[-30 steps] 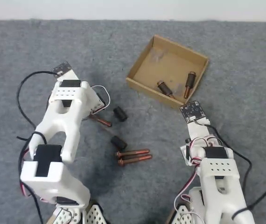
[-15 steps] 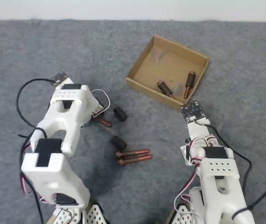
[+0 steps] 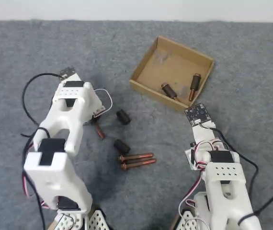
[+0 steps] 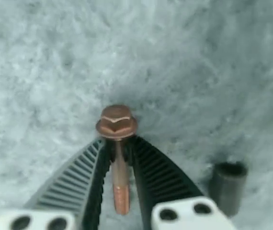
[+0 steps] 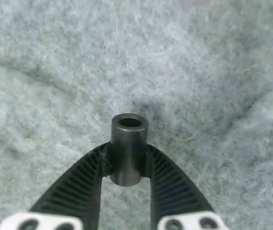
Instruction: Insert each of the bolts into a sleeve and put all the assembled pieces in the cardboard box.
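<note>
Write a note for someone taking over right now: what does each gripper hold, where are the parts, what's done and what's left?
Left gripper: shut on a bolt, head pointing away from the wrist.
Right gripper: shut on a sleeve, open end pointing away from the wrist.
On the grey mat: two loose bolts side by side, two loose sleeves near them.
Done: two assembled pieces lie in the cardboard box.
Left: join the held bolt and sleeve, assemble the other two pairs, box all three.
</note>
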